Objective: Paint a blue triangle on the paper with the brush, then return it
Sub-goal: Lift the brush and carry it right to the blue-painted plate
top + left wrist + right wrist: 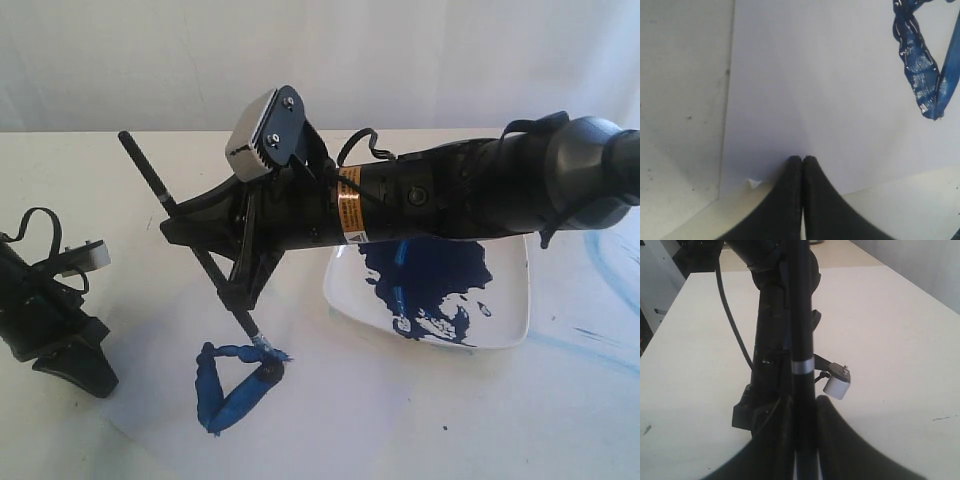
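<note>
The brush (152, 180) is gripped by the right hand (215, 258), tip seemingly on the blue triangle (210, 388). The left hand (802, 160) is closed.

Support: white table (80, 170), matt, with a few dark specks and hairline marks on the bare top in the left wrist view. Flat on it lies the paper (330, 400), a large pale sheet slightly greyer than the top, one edge showing a small nick. To its right sits a glossy white square plate (508, 295); contact or overlap with the sheet cannot be told. Pale blue smears (598, 338) streak the tabletop just beyond it.
</note>
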